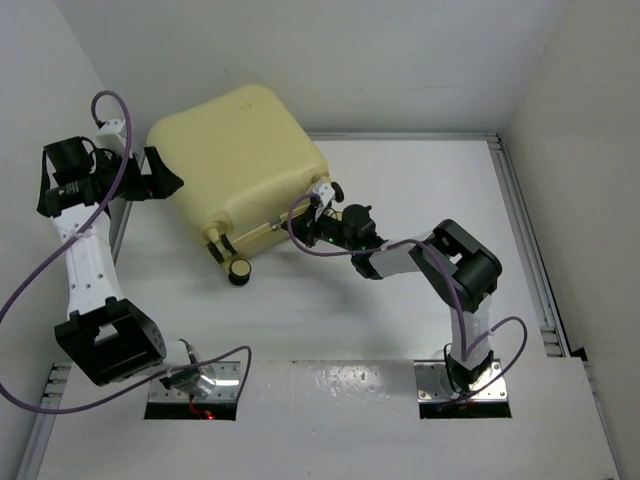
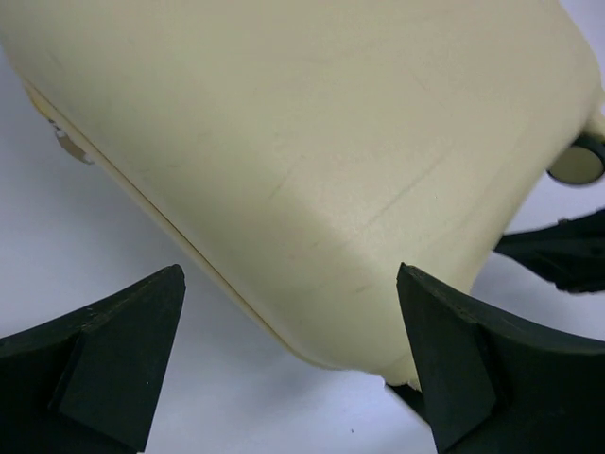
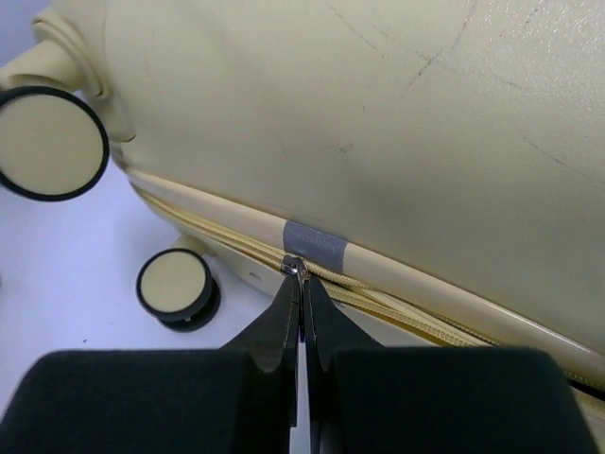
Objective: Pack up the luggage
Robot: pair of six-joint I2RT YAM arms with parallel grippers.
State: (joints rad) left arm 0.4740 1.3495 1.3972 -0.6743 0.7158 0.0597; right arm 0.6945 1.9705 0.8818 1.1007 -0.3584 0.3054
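only grey tape (image 3: 315,248) beside luggage (image 3: 378,113) zipper (image 3: 213,228)

Bright, even light coming from overhead, washing out the white table (image 1: 400,200). Soft shadow lying under the suitcase (image 1: 240,160) in wrist cams. Left fingers (image 2: 104,369) up close looking slightly blurry.

In the right wrist view the luggage (image 3: 397,132) runs off the top and right edges, and the metal bit (image 3: 292,267) at the tips of the right gripper (image 3: 301,278) is the zipper pull. In the left wrist view the bottom edge cuts off the fingers (image 2: 113,359) of the left gripper (image 2: 291,284).
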